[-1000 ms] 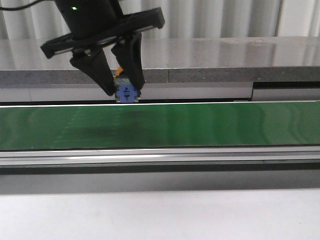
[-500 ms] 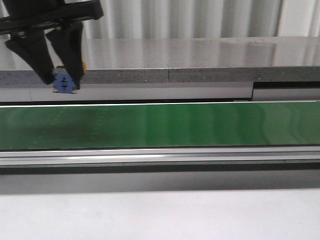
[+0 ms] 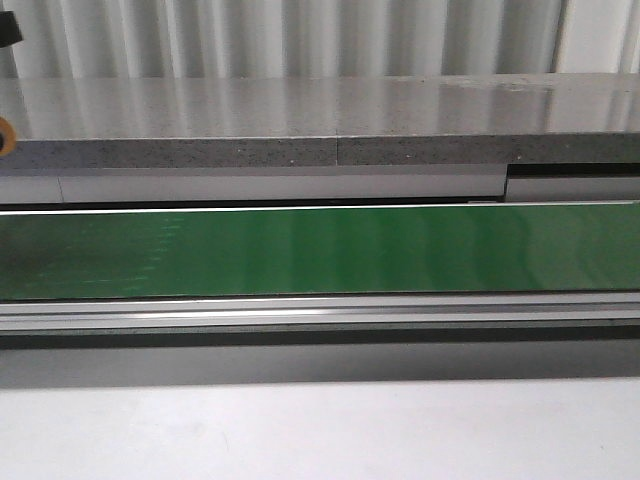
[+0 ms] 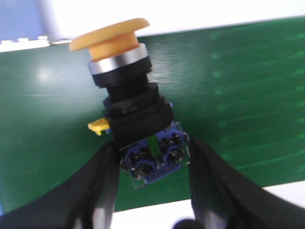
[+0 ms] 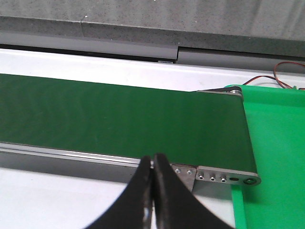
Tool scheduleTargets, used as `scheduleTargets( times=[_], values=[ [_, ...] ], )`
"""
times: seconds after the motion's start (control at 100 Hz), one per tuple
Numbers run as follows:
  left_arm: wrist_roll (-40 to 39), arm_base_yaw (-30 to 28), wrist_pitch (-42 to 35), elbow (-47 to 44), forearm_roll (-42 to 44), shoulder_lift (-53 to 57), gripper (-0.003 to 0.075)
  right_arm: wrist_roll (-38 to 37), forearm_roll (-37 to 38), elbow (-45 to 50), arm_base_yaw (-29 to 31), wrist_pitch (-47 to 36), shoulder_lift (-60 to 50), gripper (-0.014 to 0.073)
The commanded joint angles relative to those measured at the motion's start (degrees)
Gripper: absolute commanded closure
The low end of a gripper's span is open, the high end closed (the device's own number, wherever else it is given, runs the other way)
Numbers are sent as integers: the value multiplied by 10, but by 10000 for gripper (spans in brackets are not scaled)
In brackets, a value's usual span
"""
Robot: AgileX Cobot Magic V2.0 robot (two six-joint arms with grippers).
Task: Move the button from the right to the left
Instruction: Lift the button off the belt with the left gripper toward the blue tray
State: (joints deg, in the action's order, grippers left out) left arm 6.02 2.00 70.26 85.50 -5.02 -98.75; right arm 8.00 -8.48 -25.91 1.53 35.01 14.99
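Observation:
The button [image 4: 126, 102] has a yellow-orange head, a black collar and a blue contact block. It hangs tilted above the green belt [image 4: 238, 95], and my left gripper [image 4: 153, 164] is shut on the block, one black finger [image 4: 95, 186] on each side. In the front view only an orange sliver of the button [image 3: 5, 136] shows at the far left edge; most of the left gripper is out of that frame. My right gripper [image 5: 153, 164] is shut on nothing and hovers over the belt's near rail close to its right end.
The green conveyor belt [image 3: 320, 250] runs across the whole front view, with a metal rail [image 3: 320, 312] in front and a grey stone ledge [image 3: 320, 120] behind. White table [image 3: 320, 430] lies nearest. A bright green mat [image 5: 276, 157] and wires [image 5: 286, 76] sit past the belt's right end.
My left gripper has carried the button leftward, from left of centre to almost out of the front view's left edge.

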Motion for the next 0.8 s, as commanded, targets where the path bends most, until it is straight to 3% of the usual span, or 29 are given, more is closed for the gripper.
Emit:
scheduleTargets(
  times=[0.0, 0.16, 0.4, 0.79],
  values=[
    [25, -34, 14, 17, -6, 29, 587, 6, 2, -13, -1, -44, 4, 660],
    [44, -90, 14, 17, 2, 27, 587, 6, 2, -13, -1, -44, 4, 660],
    [90, -148, 4, 17, 80, 27, 587, 6, 2, -13, -1, -44, 4, 660],
    [99, -210, -33, 16, 82, -6, 587, 6, 2, -13, -1, -44, 4, 660]
  ],
)
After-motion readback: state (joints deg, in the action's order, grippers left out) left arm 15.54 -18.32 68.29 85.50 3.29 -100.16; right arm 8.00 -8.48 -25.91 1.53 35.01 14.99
